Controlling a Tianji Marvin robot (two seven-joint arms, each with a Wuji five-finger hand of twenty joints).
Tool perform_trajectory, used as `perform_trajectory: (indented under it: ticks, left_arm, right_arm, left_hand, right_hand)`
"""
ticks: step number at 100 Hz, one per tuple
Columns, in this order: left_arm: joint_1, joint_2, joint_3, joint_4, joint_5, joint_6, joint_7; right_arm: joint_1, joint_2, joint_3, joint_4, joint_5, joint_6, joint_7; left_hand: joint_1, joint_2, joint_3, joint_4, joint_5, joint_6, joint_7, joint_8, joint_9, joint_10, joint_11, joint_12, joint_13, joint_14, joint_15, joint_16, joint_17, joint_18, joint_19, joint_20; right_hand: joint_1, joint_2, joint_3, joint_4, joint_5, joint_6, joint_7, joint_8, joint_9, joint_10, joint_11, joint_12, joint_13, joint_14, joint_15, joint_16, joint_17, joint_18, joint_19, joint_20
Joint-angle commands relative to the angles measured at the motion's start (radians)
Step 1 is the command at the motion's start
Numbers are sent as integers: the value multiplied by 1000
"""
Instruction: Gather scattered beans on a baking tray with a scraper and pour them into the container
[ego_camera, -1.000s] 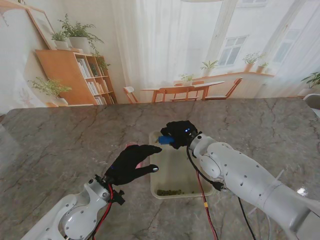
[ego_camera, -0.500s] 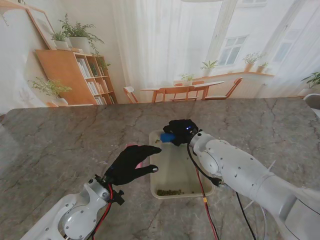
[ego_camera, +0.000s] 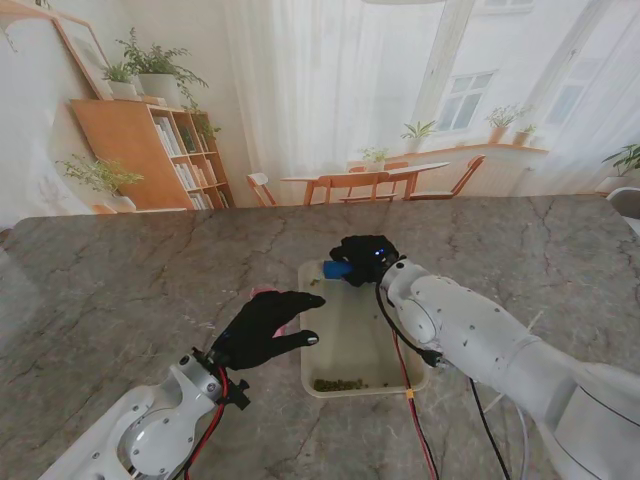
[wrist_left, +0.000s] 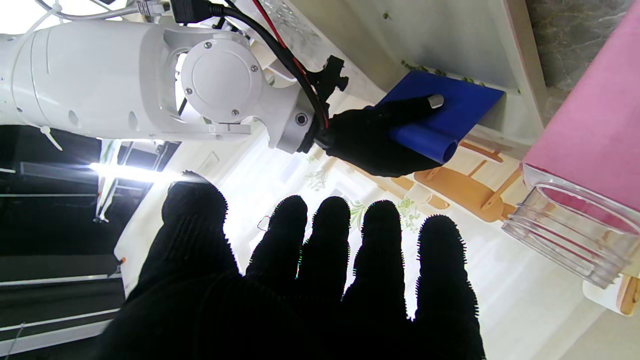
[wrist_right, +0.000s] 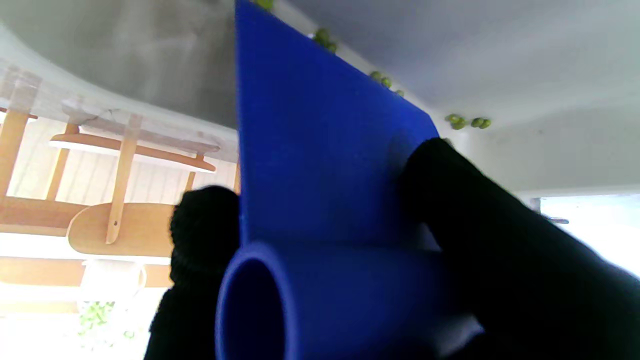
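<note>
Beans (ego_camera: 339, 383) were seen as a small green heap at the end of the baking tray (ego_camera: 347, 336) nearest the robot, well apart from the right hand (ego_camera: 362, 259), which was held over the tray's far end. The blue scraper (ego_camera: 337, 269) was gripped in that hand, black-gloved fingers being closed around its rolled handle with one fingertip (wrist_left: 434, 101) pressed flat on the blade. In the right wrist view the scraper (wrist_right: 320, 200) filled the middle of the picture, so that much of the tray floor was hidden behind it; only a few loose beans (wrist_right: 467, 121) could be made out past the blade's edge, along the tray wall. Whether the blade edge touched the tray floor could not be settled from any view.

The left hand (ego_camera: 263, 326) was held open beside the tray's left rim, nothing being grasped, with its fingers (wrist_left: 380, 240) spread apart and pointed toward the tray. The container (wrist_left: 575, 235) was shown clearly only in the left wrist view, as a clear ribbed vessel just beyond the little finger, cut off at the picture's edge and partly covered by a pink object (wrist_left: 595, 125) whose nature could not be told. From the stand camera the container was almost wholly hidden behind the left hand, only a pink sliver being visible there.
</note>
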Motion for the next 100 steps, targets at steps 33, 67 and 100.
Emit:
perform_trajectory:
  ticks: [33,67,100]
  left_arm:
    - [-15,1,18,13,-13,5,-16]
    - [-15,1,19,14,-11,7,-16]
    - [-19,1,22,18,-16,5,-21]
  right_arm:
    - [32,-25,-47,87,34,-42,-7]
    - [34,-23,-61,102,42,-84,4]
    - [-19,19,41,-18,-12,-20,5]
  left_hand:
    - [27,37,-16,102,14,-21,3,6,3,-23,-2,16,22,-3,3,6,-3,16,6,34]
    - [28,37,-15,102,14,-20,3,7,3,-24,-2,16,21,-4,3,6,-3,16,7,34]
    - [28,36,-15,102,15,-20,3,7,4,-22,-1,16,22,-3,3,6,-2,15,8,34]
  right_hand:
    - [70,95,43,32,51,-172,4,55,9,-15,59,-15,-27,33,-41,-13,-25,30,-18,-29]
    - [33,36,92,20,94,-197,-7,-7,72,-45,43,0,20,5,-23,-12,2,17,-1,-30]
    - [50,71,67,27,73,-187,-2,11,71,-37,51,14,25,-11,18,1,16,4,15,-22]
